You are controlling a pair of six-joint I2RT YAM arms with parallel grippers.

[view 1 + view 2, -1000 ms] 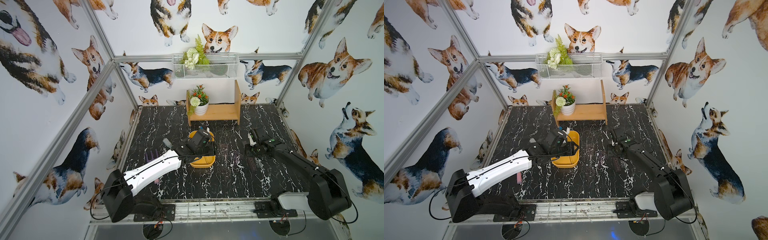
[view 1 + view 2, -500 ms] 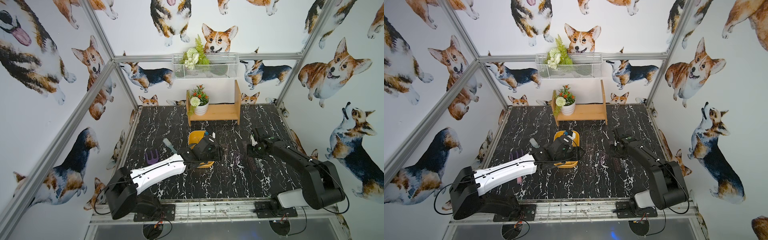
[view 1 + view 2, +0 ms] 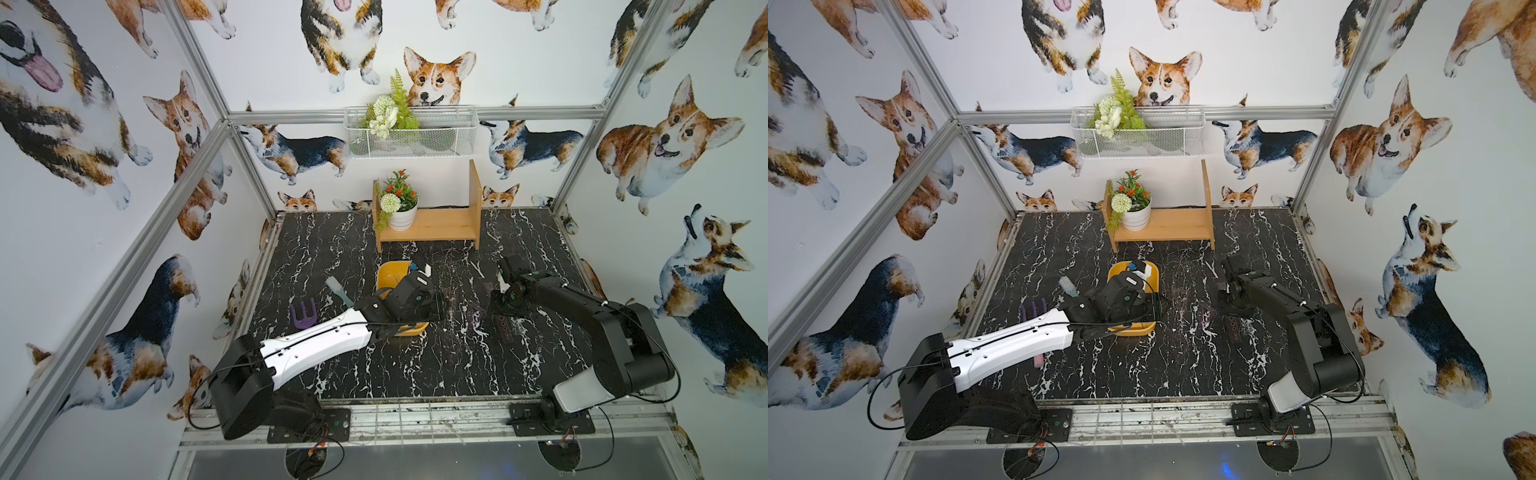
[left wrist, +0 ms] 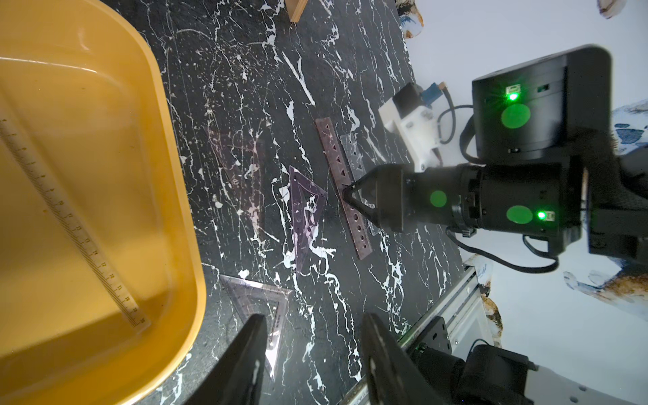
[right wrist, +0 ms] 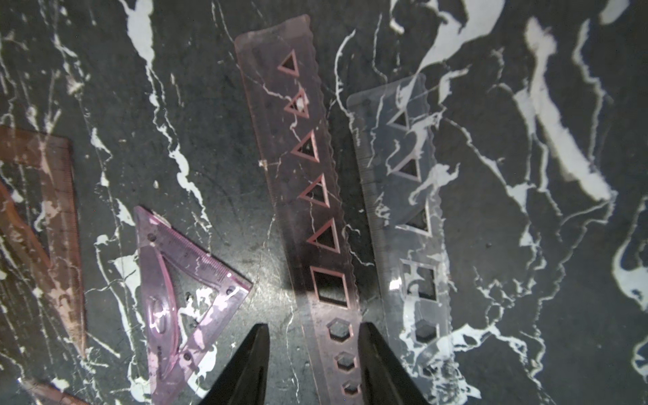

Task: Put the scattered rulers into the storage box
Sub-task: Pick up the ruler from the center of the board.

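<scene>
inside the storage box (image 4: 157, 157) one clear ruler (image 4: 70, 224) lay flat; apart from it on the marble table (image 3: 415, 365), the pink stencil ruler (image 5: 308, 196) lay between the parted jaws of the right gripper (image 5: 313, 326), arm reaching low; the left gripper (image 4: 314, 317) hung released beside the box

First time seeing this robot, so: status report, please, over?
Grippers: left gripper open near clear set square; right gripper open astride pink stencil ruler. One ruler in storage box. Close alongside: clear stencil ruler.
</scene>
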